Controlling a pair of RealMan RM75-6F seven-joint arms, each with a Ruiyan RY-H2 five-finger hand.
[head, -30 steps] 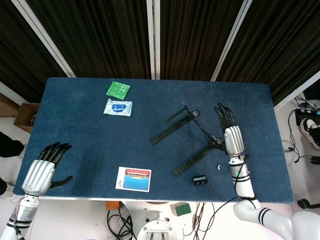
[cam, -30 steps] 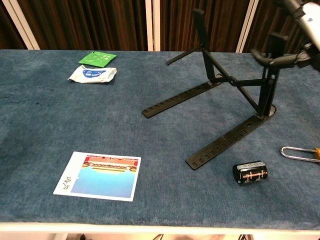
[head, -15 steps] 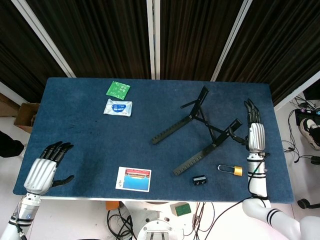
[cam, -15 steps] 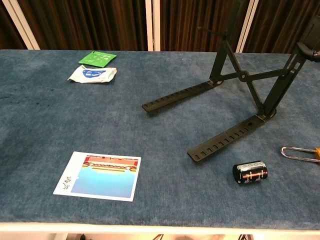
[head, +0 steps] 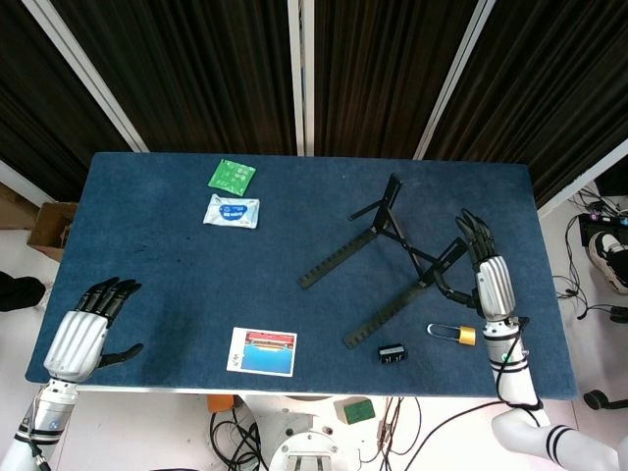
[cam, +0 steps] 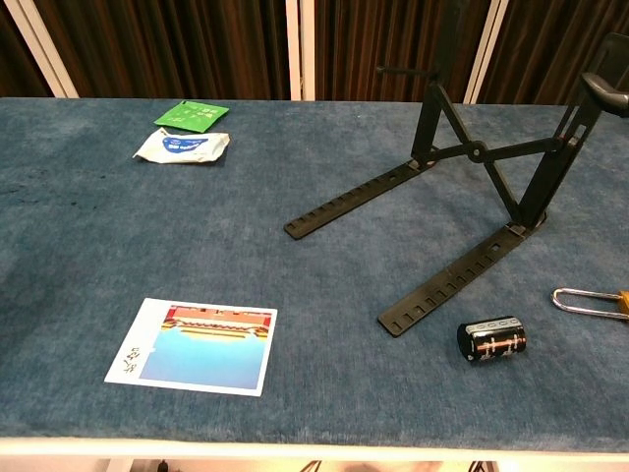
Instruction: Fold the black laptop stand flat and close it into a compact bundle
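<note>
The right hand [head: 488, 280] now sits to the right of where it gripped the laptop stand [head: 392, 260] a second ago, fingers spread beside its near upright. The stand itself stands wider open, shifted slightly right.

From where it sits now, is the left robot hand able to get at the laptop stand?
Probably not easily: the left robot hand rests at the table's near left corner, while the laptop stand stands far across by the right robot hand. Nothing blocks the path.
</note>
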